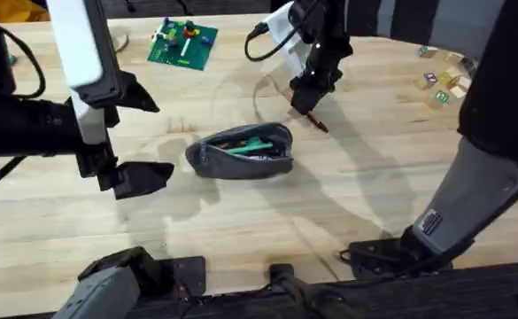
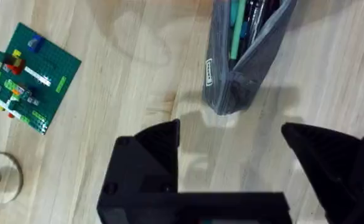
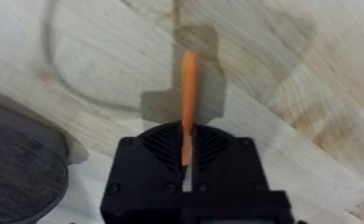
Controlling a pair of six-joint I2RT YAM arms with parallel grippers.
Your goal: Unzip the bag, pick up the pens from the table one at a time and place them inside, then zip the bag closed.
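Bag (image 1: 241,151), the soft grey fabric pouch with rounded ends, lies unzipped near the middle of the pale plank table (image 1: 374,195), its long axis running left to right, a green pen (image 1: 251,146) already showing inside. Left of it hangs the left gripper (image 1: 135,133), black fingers spread wide and holding nothing. Just beyond the bag's right end, on its far side, the right gripper (image 1: 307,102) is clamped on a thin orange pen (image 3: 188,93). That pen lies roughly level just above the table. Judging by this, the pen must travel nearer and slightly left to drop into the opening.
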